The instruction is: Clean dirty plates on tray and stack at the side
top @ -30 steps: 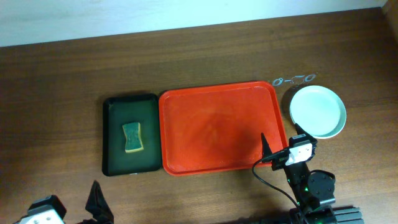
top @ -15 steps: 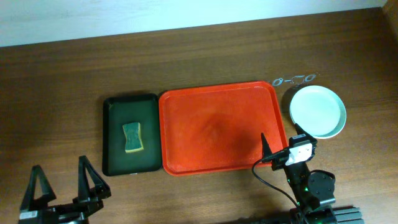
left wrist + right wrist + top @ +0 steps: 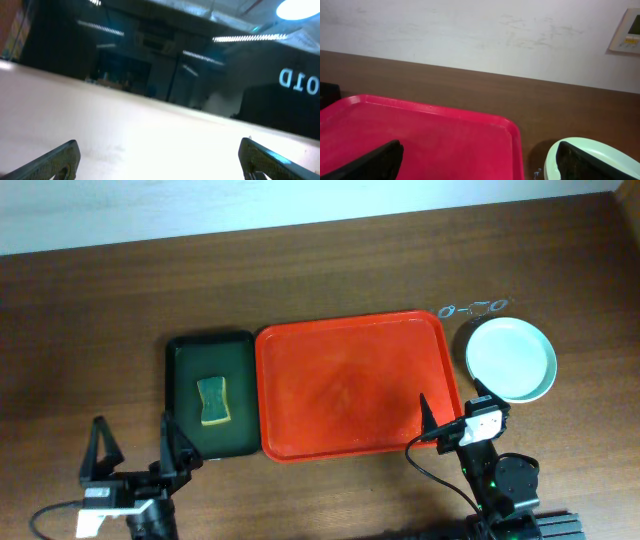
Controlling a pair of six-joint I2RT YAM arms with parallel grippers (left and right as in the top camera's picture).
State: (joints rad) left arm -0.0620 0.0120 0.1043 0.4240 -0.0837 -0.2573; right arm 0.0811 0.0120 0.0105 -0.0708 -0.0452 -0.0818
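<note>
Tray (image 3: 350, 385): bare. Plates (image 3: 511, 358): apparently stacked at its 3 o'clock; task looks done. Left gripper (image 3: 133, 448), right gripper (image 3: 477, 150): released, unladen.

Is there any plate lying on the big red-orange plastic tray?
No, the large red-orange rectangular plastic tray holds nothing; the round pale mint plate sits on the brown table beside it.

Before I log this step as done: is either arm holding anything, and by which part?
Nothing is held. The left gripper and right gripper both show open, empty jaws.
</note>
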